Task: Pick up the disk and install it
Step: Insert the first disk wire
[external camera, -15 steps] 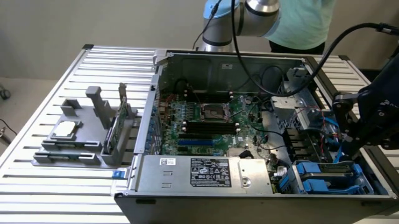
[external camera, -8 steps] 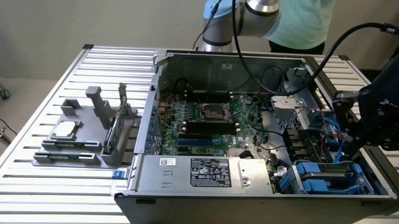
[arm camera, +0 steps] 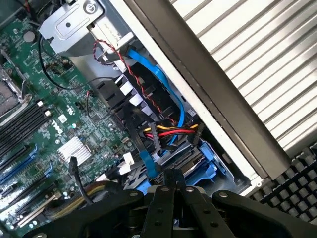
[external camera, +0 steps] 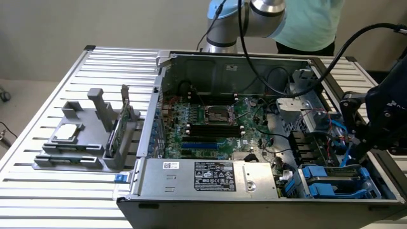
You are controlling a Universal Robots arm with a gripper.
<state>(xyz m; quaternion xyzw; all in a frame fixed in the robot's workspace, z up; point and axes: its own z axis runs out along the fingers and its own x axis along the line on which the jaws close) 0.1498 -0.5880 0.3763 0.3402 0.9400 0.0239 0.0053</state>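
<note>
The end effector (arm camera: 172,181) is clenched, its fingers pressed together with nothing visible between them. It hangs low inside the open computer case (external camera: 159,90), just above the drive bay corner. In the exterior view that corner is at about four o'clock from the motherboard (external camera: 210,124).

The disk (external camera: 332,185) lies in that bay, framed by its blue carrier. It is just beside the power supply (external camera: 210,179), on its three o'clock side.

The main hazard, as I judge it, is the wiring. A blue data cable (arm camera: 163,82) and a red, yellow and black power bundle (arm camera: 172,132) cross the space right by the closed fingers. Any sideways or downward travel could hook a wire and pull a plug loose, or drag it under the carrier. A push landing off-centre on the blue frame could cock the disk in its bay and jam it. The case wall is also near, so a small drift toward three o'clock risks a knock against the sheet metal.

The disk appears to stand on edge, narrow side up. In the exterior view its long axis seems to run roughly from nine to three o'clock, along the near case wall. I cannot tell which end carries the connector, because the label is not visible.
</note>
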